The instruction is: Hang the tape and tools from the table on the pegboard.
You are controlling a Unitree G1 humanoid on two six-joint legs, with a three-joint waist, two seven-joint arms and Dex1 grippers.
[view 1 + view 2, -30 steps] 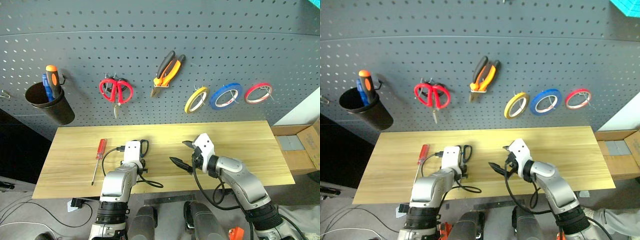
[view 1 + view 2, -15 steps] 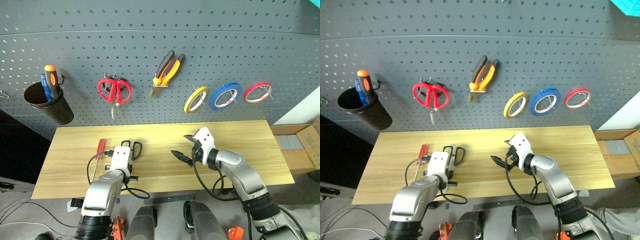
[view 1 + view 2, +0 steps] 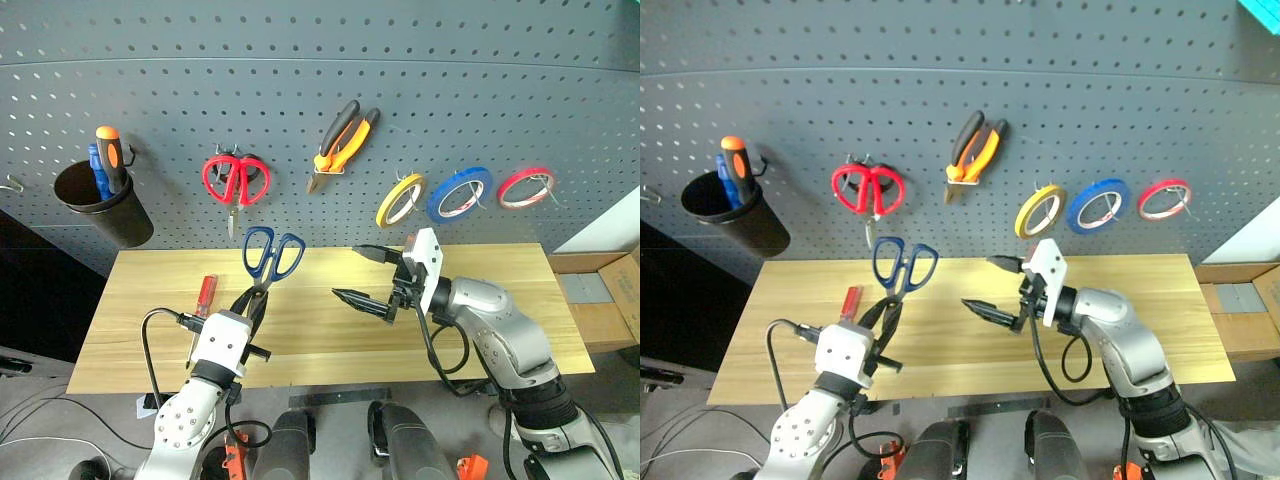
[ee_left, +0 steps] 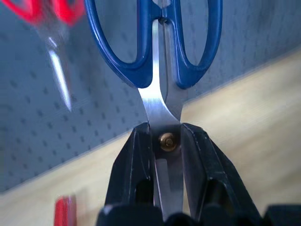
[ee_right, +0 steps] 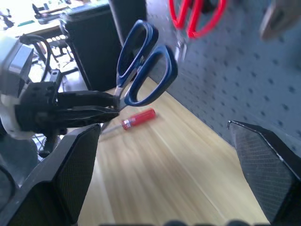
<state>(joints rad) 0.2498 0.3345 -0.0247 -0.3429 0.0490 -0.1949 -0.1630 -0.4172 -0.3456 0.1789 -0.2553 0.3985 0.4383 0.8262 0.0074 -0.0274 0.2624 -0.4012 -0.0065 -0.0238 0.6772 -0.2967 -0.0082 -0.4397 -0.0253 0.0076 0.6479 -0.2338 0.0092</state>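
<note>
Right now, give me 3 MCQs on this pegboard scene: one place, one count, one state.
1. Where is the red-handled screwdriver?
A. In the black cup
B. Lying on the table
C. On a pegboard hook

2. How many tape rolls hang on the pegboard?
A. Two
B. Three
C. Four

3. How is the left gripper?
A. Shut on the blue-handled scissors
B. Open above the table
C. Shut on the pliers

Answers:
1 B: it lies on the table near the left gripper.
2 B: the yellow tape, blue tape and red tape hang side by side.
3 A: the fingers clamp the blue-handled scissors at the pivot, handles up.
</note>
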